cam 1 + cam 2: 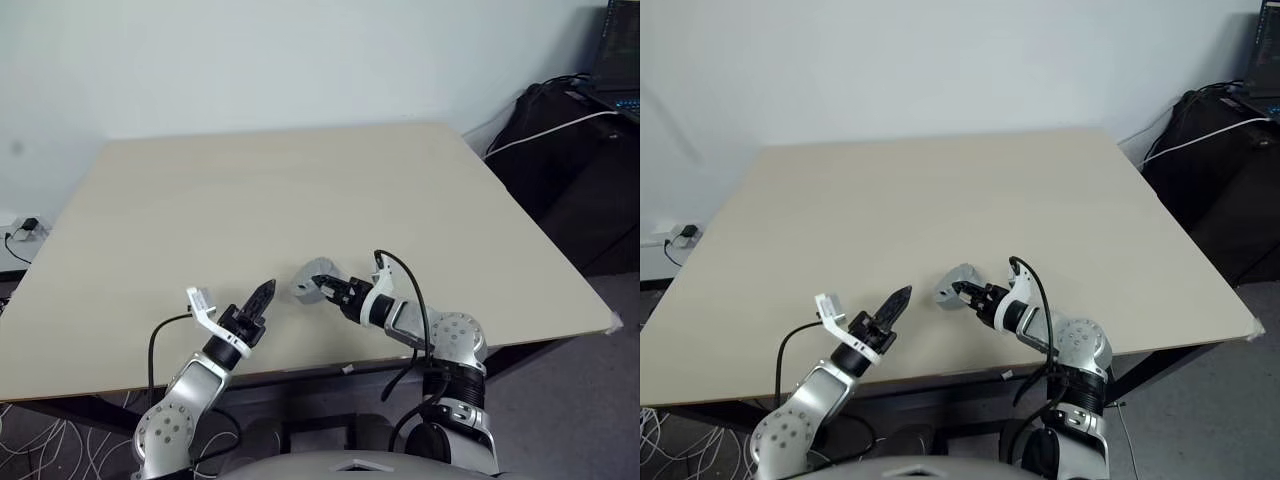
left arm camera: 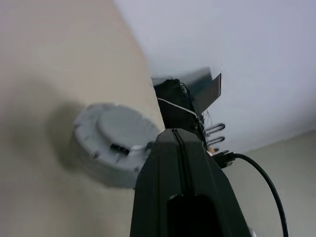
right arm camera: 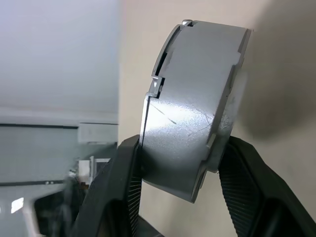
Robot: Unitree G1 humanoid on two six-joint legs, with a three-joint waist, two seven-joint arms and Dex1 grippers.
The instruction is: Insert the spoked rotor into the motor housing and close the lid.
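While the right end effector [image 1: 334, 290] grips the assembled motor housing [image 1: 313, 280] by its flat faces, clear of the desk [image 1: 300, 190] | disc on edge, flat face facing left end effector [image 1: 262, 296] | left: closed, empty, just beside

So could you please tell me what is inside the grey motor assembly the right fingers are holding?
Only the closed grey motor assembly shows, clamped between the right fingers above the table. Its casing hides whatever is inside.
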